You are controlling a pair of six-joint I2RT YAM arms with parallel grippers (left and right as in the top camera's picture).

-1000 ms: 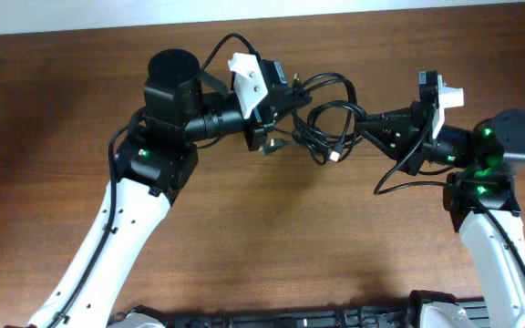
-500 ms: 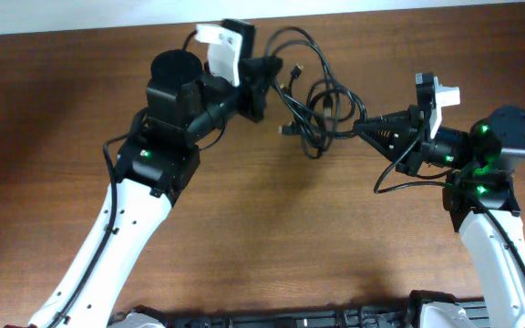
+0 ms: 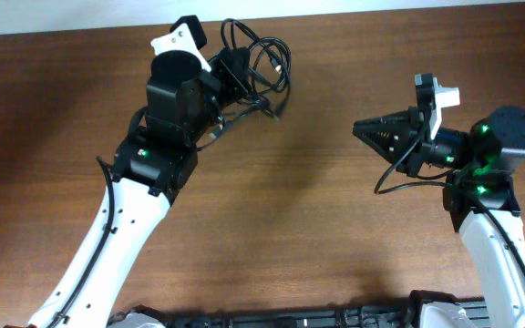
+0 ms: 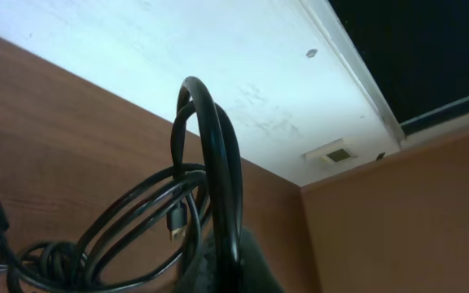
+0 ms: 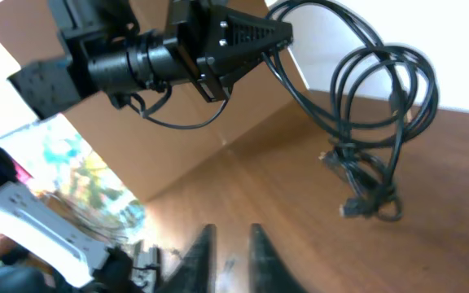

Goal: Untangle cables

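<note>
left arm point(image 3: 167, 118) stretched far forward, fingers point(image 5: 251, 37) pinching dangling cables point(image 4: 222, 163).

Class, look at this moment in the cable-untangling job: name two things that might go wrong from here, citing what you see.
1. The cables hang as one looped bundle from the left tool alone; the right tool holds nothing, so the tangle may simply be carried along or pulled tighter.
2. The bundle is near the far edge of the table; if the grip slips, it might fall off.
</note>
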